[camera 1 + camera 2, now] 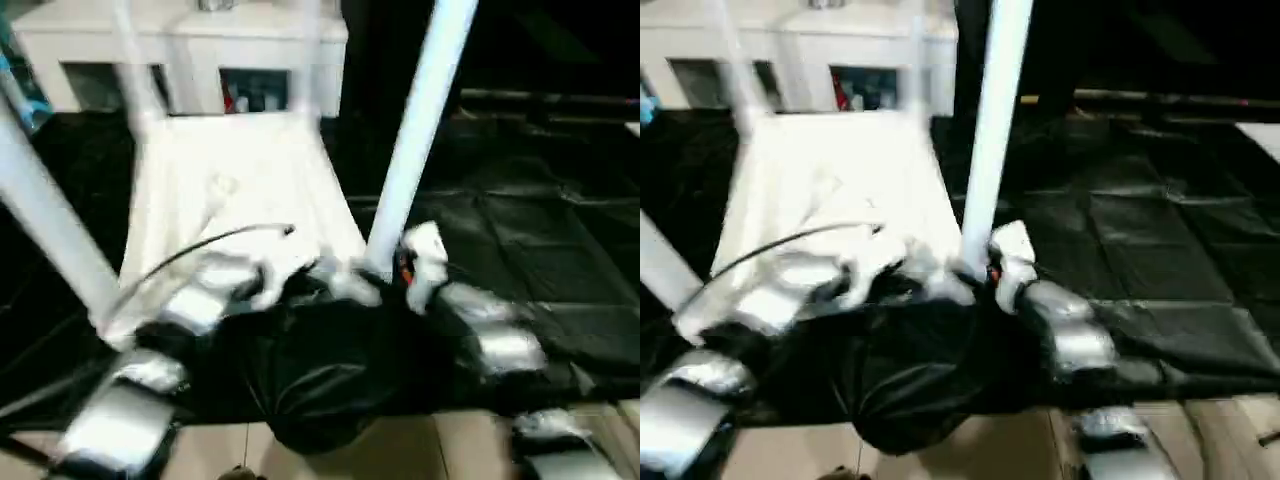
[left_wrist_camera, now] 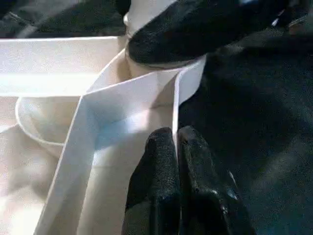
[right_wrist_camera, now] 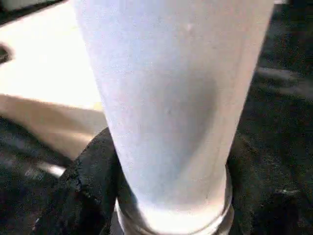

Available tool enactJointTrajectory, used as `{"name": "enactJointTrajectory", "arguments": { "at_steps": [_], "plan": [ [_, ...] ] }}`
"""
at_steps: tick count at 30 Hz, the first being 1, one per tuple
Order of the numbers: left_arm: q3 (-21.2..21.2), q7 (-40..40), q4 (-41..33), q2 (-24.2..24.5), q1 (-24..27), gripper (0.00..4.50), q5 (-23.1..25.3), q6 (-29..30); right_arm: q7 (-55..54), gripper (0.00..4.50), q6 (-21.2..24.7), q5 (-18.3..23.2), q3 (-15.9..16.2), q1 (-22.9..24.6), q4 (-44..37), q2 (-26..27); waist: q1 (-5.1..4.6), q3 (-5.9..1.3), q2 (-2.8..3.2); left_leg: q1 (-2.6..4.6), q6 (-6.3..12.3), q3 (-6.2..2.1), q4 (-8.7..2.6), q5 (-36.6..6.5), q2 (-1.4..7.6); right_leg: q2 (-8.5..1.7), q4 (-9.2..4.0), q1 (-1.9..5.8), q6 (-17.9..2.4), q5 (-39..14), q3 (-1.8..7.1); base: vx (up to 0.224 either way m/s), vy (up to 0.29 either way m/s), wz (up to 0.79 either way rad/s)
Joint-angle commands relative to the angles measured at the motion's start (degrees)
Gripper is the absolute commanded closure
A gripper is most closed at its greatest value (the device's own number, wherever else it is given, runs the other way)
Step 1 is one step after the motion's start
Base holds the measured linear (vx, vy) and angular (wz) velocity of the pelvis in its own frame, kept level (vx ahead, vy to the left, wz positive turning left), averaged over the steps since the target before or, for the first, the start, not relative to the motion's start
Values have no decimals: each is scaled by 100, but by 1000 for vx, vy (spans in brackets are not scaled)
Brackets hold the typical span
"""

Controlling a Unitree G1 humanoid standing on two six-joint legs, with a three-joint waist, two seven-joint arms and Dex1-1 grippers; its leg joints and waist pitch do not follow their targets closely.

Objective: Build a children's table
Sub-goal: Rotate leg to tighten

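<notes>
The white tabletop (image 1: 240,170) lies upside down on a black sheet, ribbed underside up. White tube legs stand at its corners: the near left leg (image 1: 50,230), two far legs (image 1: 135,70) and the near right leg (image 1: 420,130). My right gripper (image 3: 171,196) is shut on the base of the near right leg (image 3: 171,98), one black finger (image 3: 88,181) on each side, just above the corner socket. My left gripper (image 2: 177,134) is shut on the tabletop's thin rim wall (image 2: 188,83) next to that same corner. The right gripper's finger (image 2: 195,29) shows there too.
A white glass-door cabinet (image 1: 190,50) stands behind the tabletop. The black sheet (image 1: 540,240) covers the floor to the right and bunches up (image 1: 320,370) in front of my arms. A thin black cable (image 1: 200,248) crosses my left forearm. Light floor (image 1: 400,450) shows at the front.
</notes>
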Motion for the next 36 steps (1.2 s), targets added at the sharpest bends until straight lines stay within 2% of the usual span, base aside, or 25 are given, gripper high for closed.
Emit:
{"name": "enactJointTrajectory", "arguments": {
  "at_steps": [1,4,5,7,9,11,13,14,16,17,19,20,22,23,24,26,28,29,31,32,36],
  "plan": [
    [183,762,214,-226,-190,450,-49,132,-332,184,148,-89,191,27,326,342,-47,-299,-20,143,-270,-176,-475,-2283,276,-346,-570,73,-849,-2224,311,0,0,0],
    [160,943,294,-465,-286,450,-18,125,-478,184,24,-162,303,-100,420,613,-38,-308,-24,130,-203,-167,-469,-2203,261,-342,-567,91,-869,-2083,316,0,0,0],
    [126,949,344,-547,-316,450,27,78,-413,129,-86,-190,375,-160,459,724,-32,-311,-27,129,-184,-167,-468,-2183,263,-339,-560,99,-875,-2024,317,0,0,0],
    [75,808,364,-583,-305,450,69,-9,-130,113,-196,-146,415,-207,456,828,-29,-311,-30,109,-107,-156,-465,-2117,261,-336,-550,112,-916,-1859,324,0,0,0],
    [2,279,209,-399,-151,450,33,-127,358,92,-334,-186,533,-179,362,644,-19,-316,-48,104,-52,-151,-462,-2062,263,-336,-538,121,-935,-1779,323,0,0,0],
    [-15,146,153,-344,-106,450,20,-142,588,70,-338,-161,586,-149,286,541,-23,-320,-41,85,-6,-154,-465,-1988,266,-334,-521,138,-959,-1695,322,0,0,0],
    [-58,-130,51,-235,-24,450,-21,-196,874,70,-327,-115,637,-116,203,418,-10,-322,-44,95,35,-144,-455,-1958,271,-331,-519,139,-1011,-1580,323,0,0,0],
    [-104,-360,-31,-125,44,450,-40,-243,1179,70,-288,-60,687,-79,110,289,-8,-333,-53,71,106,-137,-444,-1820,268,-336,-494,169,-1055,-1412,323,0,0,0],
    [-197,-955,-212,140,201,450,-115,-445,1785,70,-297,-15,813,-9,-77,-56,-8,-331,-48,75,139,-127,-439,-1753,267,-336,-493,158,-1073,-1372,328,0,0,0],
    [-197,-1225,-307,256,273,450,-177,-484,2112,70,-293,17,864,18,-167,-247,8,-343,-53,56,192,-132,-430,-1644,273,-333,-476,194,-1092,-1260,316,0,0,0],
    [-197,-1225,-307,256,273,450,-177,-484,2112,70,-293,17,864,18,-167,-247,14,-350,-37,84,238,-105,-415,-1519,287,-308,-441,168,-1194,-986,320,0,0,0],
    [-185,-1457,-401,343,334,450,-253,-500,2366,70,-283,40,898,32,-237,-408,32,-367,-33,80,259,-100,-404,-1323,291,-304,-397,188,-1327,-697,309,0,0,0],
    [-202,-1986,-638,573,458,450,-366,-445,3054,70,-206,116,931,55,-418,-777,53,-373,-51,71,307,-90,-388,-1213,297,-294,-358,204,-1401,-494,302,0,0,0],
    [-202,-1986,-638,573,458,450,-366,-445,3054,70,-206,116,931,55,-418,-777,66,-368,-56,58,396,-77,-376,-1104,293,-275,-337,208,-1440,-335,297,0,0,0],
    [-216,-2157,-710,657,494,450,-390,-417,3307,70,-152,153,942,64,-492,-903,80,-370,-41,77,424,-73,-373,-1100,302,-284,-338,190,-1470,-306,298,0,0,0],
    [-227,-2428,-832,806,543,450,-433,-365,3714,70,-118,165,968,56,-576,-1096,95,-366,-65,62,417,-76,-374,-1142,298,-293,-342,202,-1482,-420,292,0,0,0],
    [-221,-2559,-892,869,564,450,-463,-336,3897,70,-100,194,1011,49,-616,-1195,99,-353,-59,66,365,-77,-387,-1229,311,-300,-356,183,-1460,-608,298,0,0,0],
    [-217,-2626,-892,917,559,450,-444,-358,4036,95,-115,199,1065,30,-612,-1259,101,-351,-73,73,345,-75,-387,-1272,311,-303,-365,179,-1451,-675,300,0,0,0],
    [-215,-2633,-881,929,553,450,-428,-375,4064,103,-127,193,1080,21,-601,-1268,110,-344,-67,81,285,-79,-395,-1344,312,-310,-383,172,-1417,-853,306,0,0,0],
    [-184,-2593,-863,942,544,450,-419,-390,4089,122,-129,191,1104,8,-587,-1257,115,-343,-89,84,230,-83,-404,-1362,312,-312,-389,171,-1375,-945,309,0,0,0],
    [-143,-2547,-861,945,553,450,-426,-386,4122,155,-58,233,1111,34,-618,-1196,123,-359,-84,82,234,-81,-390,-1242,303,-307,-364,176,-1393,-749,308,0,0,0]
  ]
}}
